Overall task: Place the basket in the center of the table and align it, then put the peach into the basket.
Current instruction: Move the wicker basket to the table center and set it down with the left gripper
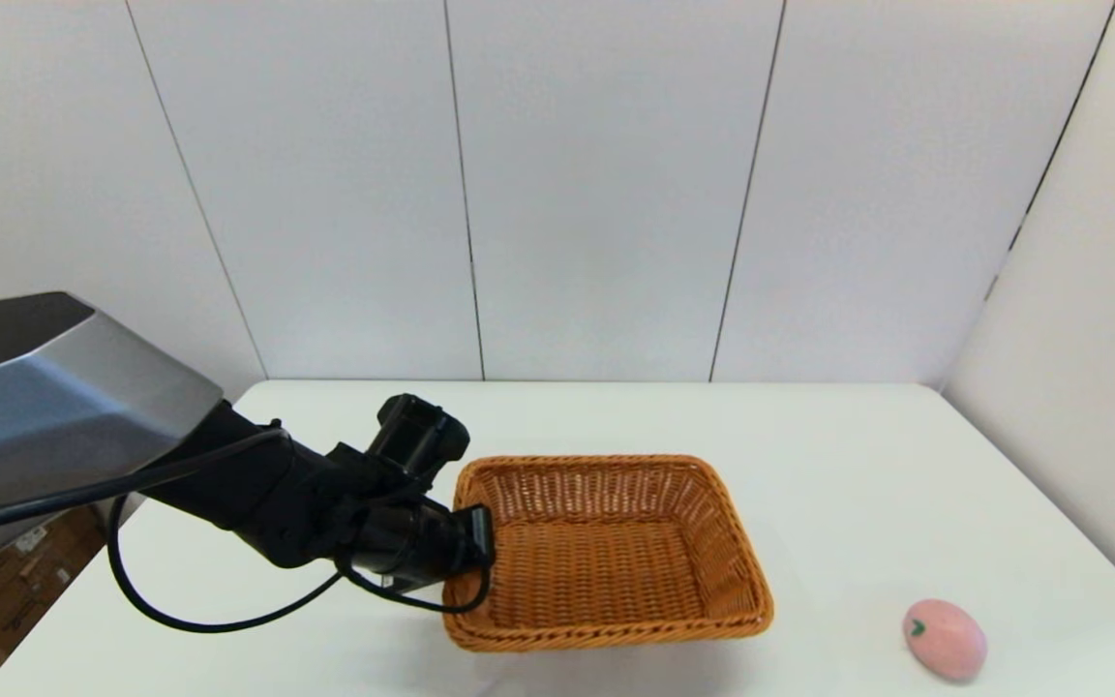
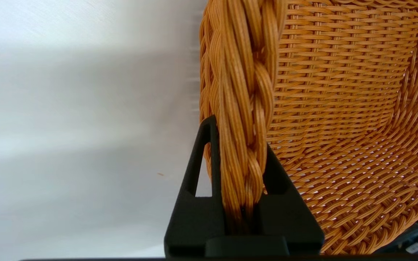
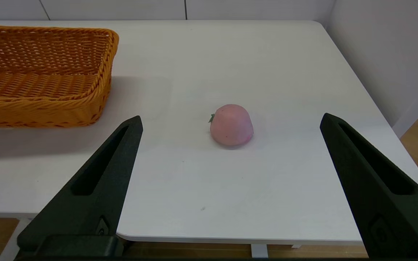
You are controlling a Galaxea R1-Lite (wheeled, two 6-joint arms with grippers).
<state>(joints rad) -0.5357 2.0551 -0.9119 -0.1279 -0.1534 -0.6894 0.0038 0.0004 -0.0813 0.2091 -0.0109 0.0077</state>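
Gripping the braided rim of the basket [image 1: 616, 552] at its left short side, the left gripper [image 2: 243, 170] is shown with its jaws pinched on the wicker, one finger inside the wall and one outside. The basket rests near the middle of the table [image 1: 858, 455], slightly skewed. The step in hand is judged to be alignment: the basket is best turned slowly, kept flat on the surface, until its long sides are squared with the table edge, and only then released. The peach [image 1: 945, 639] lies apart, near the front right corner. The right gripper [image 3: 230, 181] is held off the near edge, jaws spread wide, facing the peach. Counted: one basket, one peach, two grippers.
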